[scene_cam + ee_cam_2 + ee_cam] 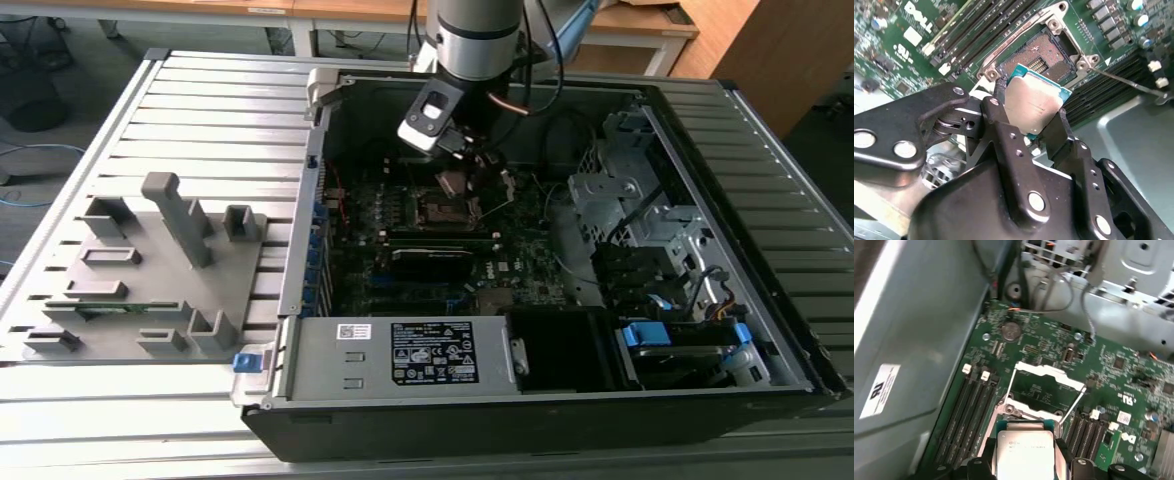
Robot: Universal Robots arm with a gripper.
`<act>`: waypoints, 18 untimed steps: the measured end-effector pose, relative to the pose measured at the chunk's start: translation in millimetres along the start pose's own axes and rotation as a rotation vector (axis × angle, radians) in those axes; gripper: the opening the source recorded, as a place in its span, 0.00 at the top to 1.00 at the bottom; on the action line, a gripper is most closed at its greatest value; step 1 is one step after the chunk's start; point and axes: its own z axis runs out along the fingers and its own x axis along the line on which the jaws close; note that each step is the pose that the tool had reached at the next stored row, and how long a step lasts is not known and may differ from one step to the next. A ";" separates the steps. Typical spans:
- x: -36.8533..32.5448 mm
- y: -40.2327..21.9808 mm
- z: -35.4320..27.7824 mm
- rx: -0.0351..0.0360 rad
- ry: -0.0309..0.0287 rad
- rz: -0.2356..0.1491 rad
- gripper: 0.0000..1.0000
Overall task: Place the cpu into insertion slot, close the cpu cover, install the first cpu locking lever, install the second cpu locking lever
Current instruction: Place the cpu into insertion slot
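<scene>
1. Gripping the cpu (1034,102) by two opposite edges, the gripper (1030,106) has its fingers (1004,117) closed on it. The grey top is showing and the chip is tilted, not seated.
2. In the exterior view it hangs at twelve o'clock of the insertion slot (447,208), close above.
3. The cpu cover (1046,371) looks swung open and a locking lever (1126,81) is released, which leaves the socket bare for the chip.

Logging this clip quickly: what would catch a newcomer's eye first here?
In the second wrist view, the gripper grips the cpu, a grey-topped chip, over the open insertion slot on the green board. In the exterior view, the arm reaches down into an open computer case lying on a slatted table.
</scene>
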 end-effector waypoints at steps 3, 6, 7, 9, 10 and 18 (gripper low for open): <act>0.0 0.0 0.5 -0.0009 -0.0047 0.054 0.46; 0.0 -0.1 1.0 -0.0018 -0.0095 0.107 0.46; 0.0 -0.1 1.2 -0.0022 -0.0111 0.125 0.46; 0.0 -0.1 1.6 -0.0028 -0.0144 0.163 0.46; 0.0 -0.1 1.7 -0.0031 -0.0160 0.181 0.46; -0.1 0.0 2.2 0.0189 -0.0121 0.195 0.46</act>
